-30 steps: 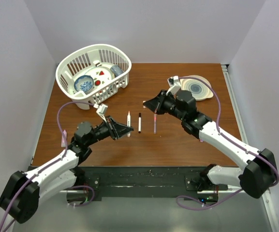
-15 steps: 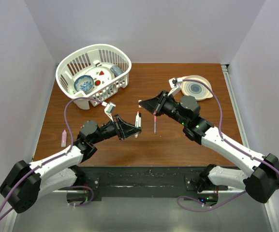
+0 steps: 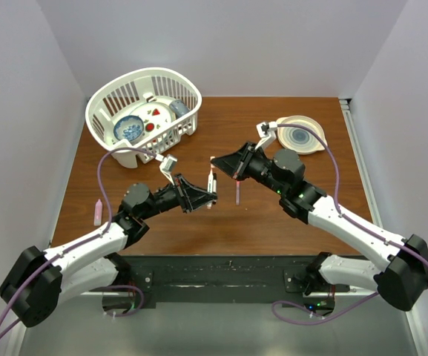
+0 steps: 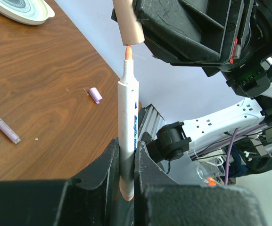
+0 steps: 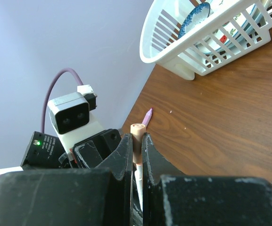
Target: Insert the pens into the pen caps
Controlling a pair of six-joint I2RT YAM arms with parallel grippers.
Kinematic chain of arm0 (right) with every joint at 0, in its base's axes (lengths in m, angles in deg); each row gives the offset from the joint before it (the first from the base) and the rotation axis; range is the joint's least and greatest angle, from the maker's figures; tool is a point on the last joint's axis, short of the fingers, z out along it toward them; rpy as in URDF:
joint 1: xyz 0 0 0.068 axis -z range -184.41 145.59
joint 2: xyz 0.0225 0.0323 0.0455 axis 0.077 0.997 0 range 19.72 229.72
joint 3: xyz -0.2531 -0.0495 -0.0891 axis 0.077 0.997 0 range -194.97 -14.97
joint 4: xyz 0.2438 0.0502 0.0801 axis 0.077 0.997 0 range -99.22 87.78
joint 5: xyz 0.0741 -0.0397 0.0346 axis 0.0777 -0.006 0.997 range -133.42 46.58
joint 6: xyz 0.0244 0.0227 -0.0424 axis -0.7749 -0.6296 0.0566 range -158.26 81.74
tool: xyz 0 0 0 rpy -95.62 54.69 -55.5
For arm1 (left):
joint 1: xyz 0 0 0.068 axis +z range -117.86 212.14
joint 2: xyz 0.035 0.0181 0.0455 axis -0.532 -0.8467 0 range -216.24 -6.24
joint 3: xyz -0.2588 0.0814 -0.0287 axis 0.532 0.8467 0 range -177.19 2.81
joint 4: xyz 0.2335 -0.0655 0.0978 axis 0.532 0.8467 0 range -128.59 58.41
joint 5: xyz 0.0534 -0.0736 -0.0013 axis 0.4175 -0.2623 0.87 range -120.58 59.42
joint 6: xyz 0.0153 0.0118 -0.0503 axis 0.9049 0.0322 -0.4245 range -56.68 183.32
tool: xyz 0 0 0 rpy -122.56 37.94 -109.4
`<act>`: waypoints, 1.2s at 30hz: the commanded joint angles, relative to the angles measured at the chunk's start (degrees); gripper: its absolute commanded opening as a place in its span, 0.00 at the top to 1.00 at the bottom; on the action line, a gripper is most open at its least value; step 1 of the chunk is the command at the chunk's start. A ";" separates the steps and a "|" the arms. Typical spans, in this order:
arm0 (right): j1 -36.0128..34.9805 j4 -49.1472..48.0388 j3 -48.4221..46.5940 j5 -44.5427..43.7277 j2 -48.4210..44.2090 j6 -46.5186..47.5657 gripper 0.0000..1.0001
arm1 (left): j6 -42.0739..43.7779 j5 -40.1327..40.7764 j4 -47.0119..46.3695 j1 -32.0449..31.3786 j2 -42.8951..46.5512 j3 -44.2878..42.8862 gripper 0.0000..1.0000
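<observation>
Left wrist view: left gripper [image 4: 127, 155], fingers pinched on the lower barrel of white pen [image 4: 127, 108], upright at frame centre. Orange tip just below the mouth of pale pink cap [image 4: 127, 23], top centre; contact not discernible.
Right wrist view: right gripper [image 5: 136, 143] clamped on that pale pink cap.
Loose on table [image 4: 55, 56]: 1 lilac cap [image 4: 95, 95], centre left; 1 lilac pen [image 4: 1, 124], left edge.
Top view: 1 pink pen [image 3: 97, 212], far left.
</observation>
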 commanded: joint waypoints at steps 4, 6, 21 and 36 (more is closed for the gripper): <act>-0.83 -1.55 -0.31 -2.07 -1.09 1.31 1.00 | 1.58 0.68 -2.14 -0.41 -0.03 -2.37 1.00; -0.91 -1.37 -0.66 -2.08 -0.92 1.57 1.00 | 1.67 0.68 -2.14 -0.41 -0.03 -2.28 1.00; -4.96 3.37 2.24 -6.99 -3.03 6.40 1.00 | 2.99 1.38 -0.74 -0.41 0.58 -3.60 1.00; -6.45 6.01 1.45 -10.07 -4.26 10.36 1.00 | 4.22 2.00 1.64 -0.32 1.29 -4.48 1.00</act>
